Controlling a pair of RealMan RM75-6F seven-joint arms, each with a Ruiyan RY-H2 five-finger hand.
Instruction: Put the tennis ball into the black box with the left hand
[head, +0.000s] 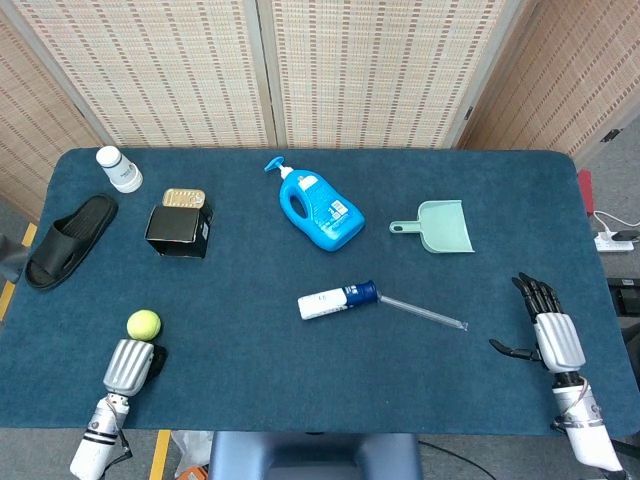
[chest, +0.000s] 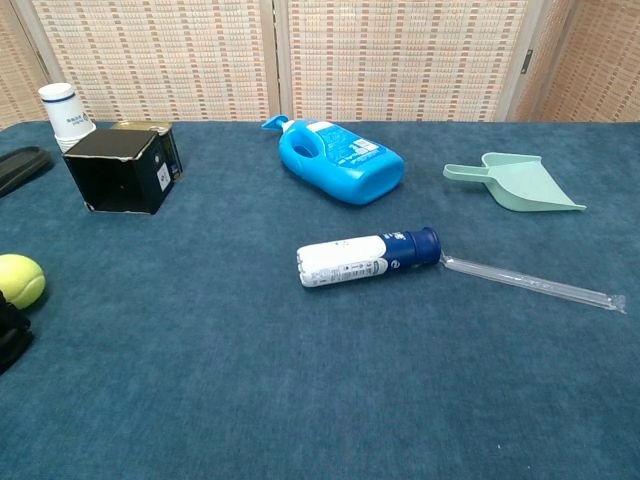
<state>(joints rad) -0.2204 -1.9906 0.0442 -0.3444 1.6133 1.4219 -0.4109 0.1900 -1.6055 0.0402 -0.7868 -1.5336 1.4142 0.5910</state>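
While tennis ball touches fingertips, left hand grasp unclear; right hand splayed, empty.

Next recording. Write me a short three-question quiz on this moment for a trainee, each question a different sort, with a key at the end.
1. True or false: the tennis ball is already inside the black box.
2. Multiple choice: what lies nearest the black box? A. the mint dustpan B. the black slipper C. the tube with the blue cap
3. Fill in: the right hand is ____, holding nothing.

Key
1. False. The ball lies on the blue cloth, just in front of the left hand.
2. B.
3. Open, its fingers apart near the table's right edge.
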